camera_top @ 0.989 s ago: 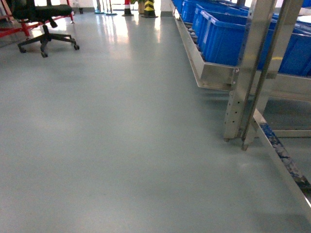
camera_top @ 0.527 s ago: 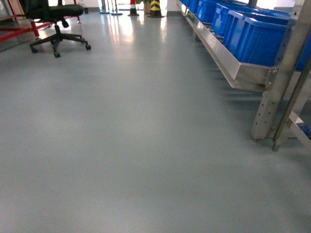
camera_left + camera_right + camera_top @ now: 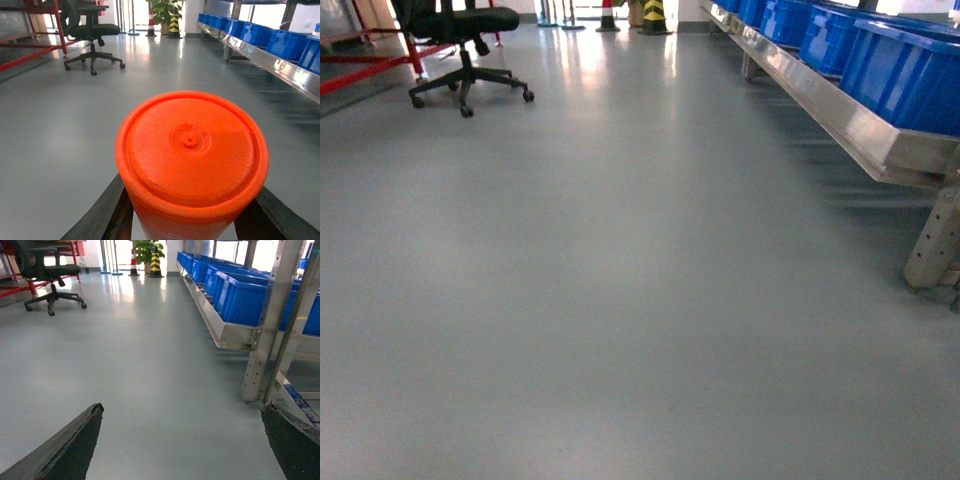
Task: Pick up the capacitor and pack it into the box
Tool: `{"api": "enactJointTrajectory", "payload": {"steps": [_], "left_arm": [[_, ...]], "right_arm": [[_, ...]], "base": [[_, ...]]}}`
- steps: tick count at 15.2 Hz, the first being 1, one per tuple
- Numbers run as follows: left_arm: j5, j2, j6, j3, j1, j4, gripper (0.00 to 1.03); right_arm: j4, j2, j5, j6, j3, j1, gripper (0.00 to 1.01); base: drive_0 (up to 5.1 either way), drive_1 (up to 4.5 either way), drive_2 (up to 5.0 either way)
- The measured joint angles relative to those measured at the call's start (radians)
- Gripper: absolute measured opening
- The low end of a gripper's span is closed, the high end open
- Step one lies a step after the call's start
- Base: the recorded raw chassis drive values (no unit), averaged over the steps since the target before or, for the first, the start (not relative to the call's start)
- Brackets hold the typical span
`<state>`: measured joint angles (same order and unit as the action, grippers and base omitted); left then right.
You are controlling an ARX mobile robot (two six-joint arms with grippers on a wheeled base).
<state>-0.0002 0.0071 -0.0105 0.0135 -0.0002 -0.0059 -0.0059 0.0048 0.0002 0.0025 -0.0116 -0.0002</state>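
Meanwhile the head view has swung left: the blue crates [image 3: 905,70] and rack slide rightward and the office chair [image 3: 465,40] does too, so the base seems mid-transit. Left claw [image 3: 192,220] grips the orange capacitor [image 3: 192,155]; right claw [image 3: 182,440] gapes wide, empty. No box but the blue crates shows.

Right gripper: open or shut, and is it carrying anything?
Open and empty. In the right wrist view the right gripper has its two dark fingers spread wide apart, with only bare grey floor between them.
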Motion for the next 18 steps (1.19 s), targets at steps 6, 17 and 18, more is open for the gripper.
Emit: {"api": "enactJointTrajectory", "payload": {"steps": [6,17,18], "left_arm": [[-0.001,0.000,0.000,0.000,0.000,0.000,0.44],[0.000,0.000,0.000,0.000,0.000,0.000,0.44],[0.000,0.000,0.000,0.000,0.000,0.000,0.44]], "right_arm": [[0.000,0.000,0.000,0.000,0.000,0.000,0.98],[0.002,0.000,0.000,0.000,0.000,0.000,0.98],[0.002,0.000,0.000,0.000,0.000,0.000,0.98]], "base": [[-5.0,2.41,2.4],[-5.1,2.39,2.4],[-5.0,2.50,2.5]]}}
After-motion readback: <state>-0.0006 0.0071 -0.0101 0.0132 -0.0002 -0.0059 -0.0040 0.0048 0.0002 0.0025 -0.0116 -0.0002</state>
